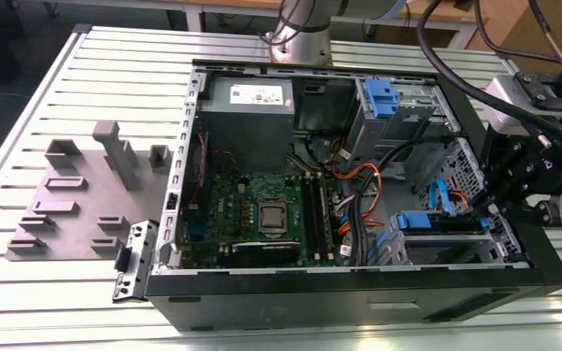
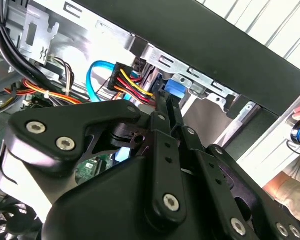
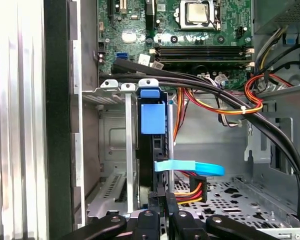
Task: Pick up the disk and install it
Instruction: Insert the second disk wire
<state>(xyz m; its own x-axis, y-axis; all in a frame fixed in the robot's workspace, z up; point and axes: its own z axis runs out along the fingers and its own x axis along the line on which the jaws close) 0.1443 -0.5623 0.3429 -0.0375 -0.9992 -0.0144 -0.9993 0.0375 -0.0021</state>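
So my gripper [image 3: 161, 202] was down inside the case [image 1: 359, 292] at the lower bay [image 3: 112, 145], on the exterior view's right. Fingers were drawn in tight, pinching the disk's [image 3: 152, 120] back edge as best I could tell from both wrist views. The disk sat on edge in the bay's slot, blue tab pointing toward the motherboard [image 3: 190, 30], and it looked mostly in.

My take on doing this bit right: keep the disk square to the rails and push straight along the slot, no twisting, or the blue frame would probably bind. The blue cable [image 3: 190, 167] and the red-yellow power plug [image 3: 192, 190] were right beside my fingers, so I'd have watched those, since they could snag or get crushed. The thick black cables [image 3: 215, 92] crossed near the tab end too, another thing to keep clear of.
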